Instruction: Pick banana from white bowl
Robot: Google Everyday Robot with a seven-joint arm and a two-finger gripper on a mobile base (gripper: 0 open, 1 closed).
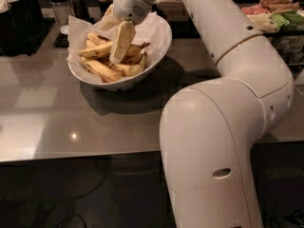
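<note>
Banana [102,69], curved and speckled, lies in glossy paper-lined white bowl [147,71] beneath the tool [117,57], grip indiscernible.

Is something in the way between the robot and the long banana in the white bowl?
Nothing visible does. The end effector is right over the white bowl, its tip down at the banana; the shorter bananas lie beside it.

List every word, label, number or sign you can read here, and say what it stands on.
None readable: no text shows on the white bowl, bananas, counter or robot arm.
Packets at the back right: too blurred to read.
The gripper hangs over the bananas in the bowl.
</note>
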